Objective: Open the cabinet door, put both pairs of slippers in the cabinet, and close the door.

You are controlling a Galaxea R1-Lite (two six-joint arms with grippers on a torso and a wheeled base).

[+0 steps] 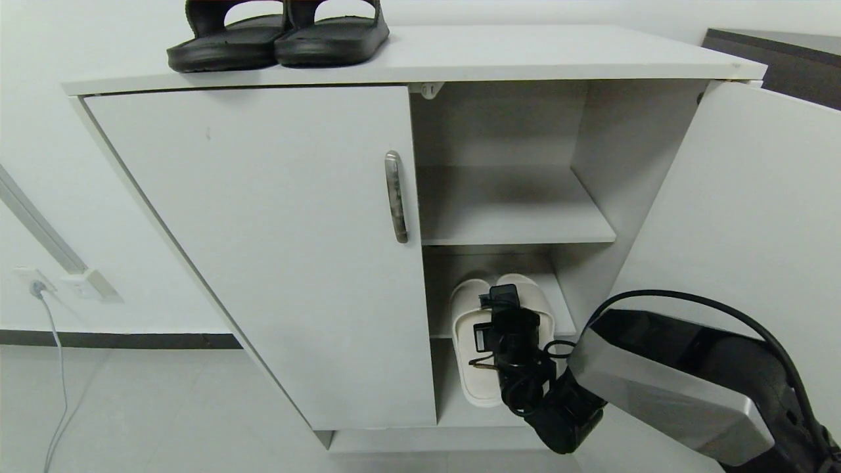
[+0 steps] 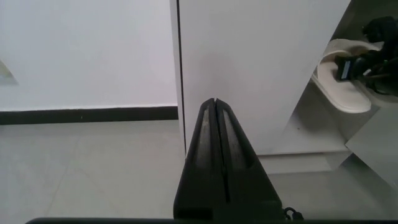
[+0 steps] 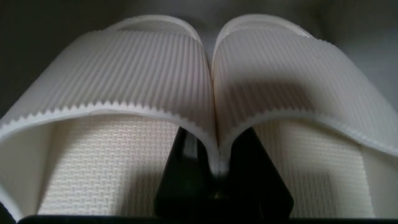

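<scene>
The white cabinet (image 1: pixel 460 56) has its right door (image 1: pixel 742 217) swung open and its left door (image 1: pixel 263 249) closed. A pair of white slippers (image 1: pixel 468 322) is held over the lower shelf of the open side. My right gripper (image 1: pixel 502 309) reaches into that compartment and is shut on the slippers' inner strap edges (image 3: pixel 214 124), one dark finger (image 3: pixel 186 168) on each side. A pair of black slippers (image 1: pixel 276 39) sits on the cabinet top, at its left. My left gripper (image 2: pixel 214 115) is shut and holds nothing, low over the floor before the closed door; the white slippers (image 2: pixel 342 93) are beyond it.
The upper shelf (image 1: pixel 512 210) of the open side is bare. A metal handle (image 1: pixel 395 197) runs down the closed door's right edge. A wall socket with a cable (image 1: pixel 36 284) is at the left, above the grey tiled floor (image 1: pixel 131 407).
</scene>
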